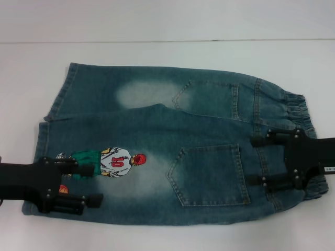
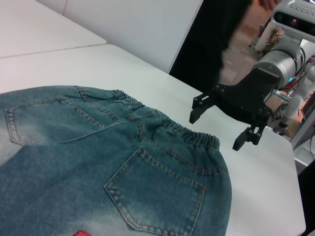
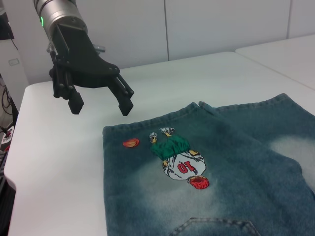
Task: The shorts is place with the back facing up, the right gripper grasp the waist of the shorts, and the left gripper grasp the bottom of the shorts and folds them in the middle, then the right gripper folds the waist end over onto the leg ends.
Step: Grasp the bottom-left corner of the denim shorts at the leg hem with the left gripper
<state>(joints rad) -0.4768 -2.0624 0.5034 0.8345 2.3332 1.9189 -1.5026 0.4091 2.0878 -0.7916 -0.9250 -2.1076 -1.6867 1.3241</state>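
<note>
The denim shorts [image 1: 157, 125] lie flat with the back pockets up, also in the left wrist view as shorts [image 2: 74, 162] and the right wrist view as shorts [image 3: 246, 162]. The ruffled waist [image 1: 293, 107] is at the right, the leg ends [image 1: 41, 138] at the left. The cartoon print [image 1: 112, 163] is on the near leg. My left gripper [image 1: 94, 183] hovers open over the near leg hem, nothing between its fingers; the right wrist view shows the left gripper [image 3: 101, 109] above the hem [image 3: 105, 162]. My right gripper [image 1: 254, 161] hovers open over the near half of the waist; the left wrist view shows the right gripper [image 2: 215, 132] just off the waist [image 2: 187, 132].
A white table [image 1: 157, 52] bears the shorts, with a seam along its far side. Bare tabletop [image 2: 266, 187] lies beyond the waist, with the table's edge close to it. More bare tabletop [image 3: 54, 162] lies past the leg hems, ending at an edge.
</note>
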